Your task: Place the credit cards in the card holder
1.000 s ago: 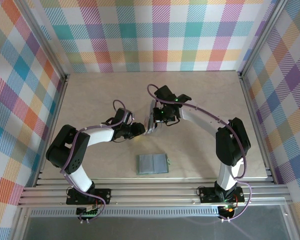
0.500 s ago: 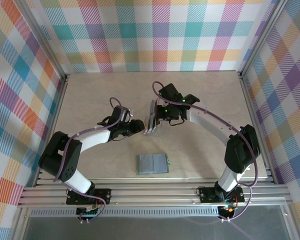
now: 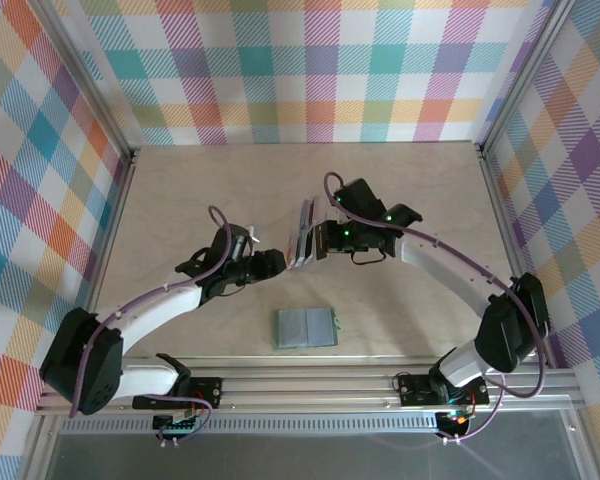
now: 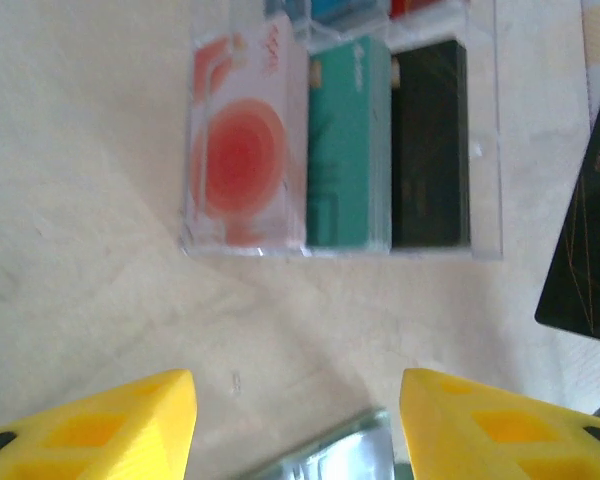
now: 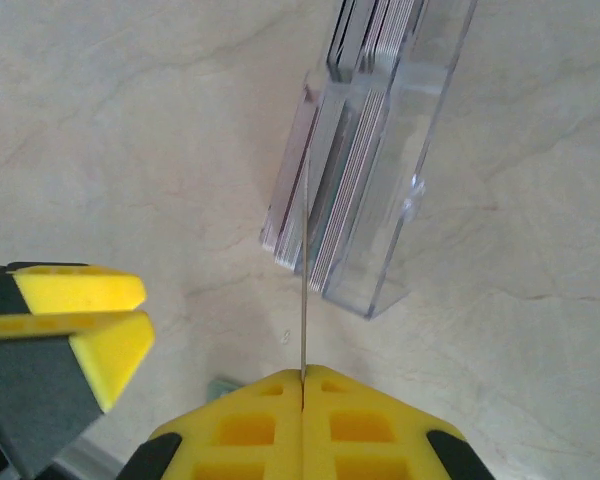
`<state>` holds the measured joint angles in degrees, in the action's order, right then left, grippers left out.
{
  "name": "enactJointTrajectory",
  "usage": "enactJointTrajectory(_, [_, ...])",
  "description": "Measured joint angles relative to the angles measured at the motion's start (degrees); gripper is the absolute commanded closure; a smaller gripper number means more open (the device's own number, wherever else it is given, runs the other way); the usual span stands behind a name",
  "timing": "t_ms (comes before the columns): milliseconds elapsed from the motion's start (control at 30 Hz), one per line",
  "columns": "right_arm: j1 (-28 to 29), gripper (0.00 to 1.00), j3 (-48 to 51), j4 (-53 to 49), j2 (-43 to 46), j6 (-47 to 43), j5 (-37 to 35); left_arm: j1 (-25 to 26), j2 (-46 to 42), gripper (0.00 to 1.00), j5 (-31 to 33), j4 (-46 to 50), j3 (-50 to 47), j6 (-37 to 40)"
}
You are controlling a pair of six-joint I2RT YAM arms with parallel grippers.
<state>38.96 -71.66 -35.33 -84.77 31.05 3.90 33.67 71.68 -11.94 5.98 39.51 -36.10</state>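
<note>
Found the card holder (image 3: 305,327) lying flat near the middle of the table's (image 3: 180,190) near edge, well apart from both arms. Saw the right gripper (image 5: 303,376) pinched tight on a single credit card (image 4: 580,240), dark-faced, held thin edge toward its own camera just beside the clear tray (image 5: 420,150). Noted that tray near the table's centre, packed with upright cards: a red-and-white card (image 4: 245,160), a teal card (image 4: 350,150), a black card (image 4: 430,150). Caught the left gripper (image 4: 295,420) spread wide, nothing between its fingers, pointed at the tray from the near-left side.
</note>
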Motion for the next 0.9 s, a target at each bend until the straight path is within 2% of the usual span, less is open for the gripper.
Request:
enactJointTrajectory(233, [0.0, 1.0, 12.22, 4.44, 8.09, 1.53, 10.23, 7.61, -7.06, 0.44, 7.17, 4.83, -5.18, 1.75])
enactJointTrajectory(400, [0.0, 1.0, 22.16, 7.65, 12.63, 2.43, 18.12, 11.54, -7.41, 0.51, 10.05, 6.71, -7.58, 2.78])
enactJointTrajectory(633, [0.0, 1.0, 31.3, 13.62, 11.37, 2.84, 26.1, 14.82, -3.93, 0.66, 12.59, 6.99, -7.65, 2.99])
enactJointTrajectory(900, [0.0, 1.0, 34.49, 19.5, 8.76, 2.82, 31.47, 15.5, -1.05, 0.71, 14.1, 5.95, -8.33, 2.75])
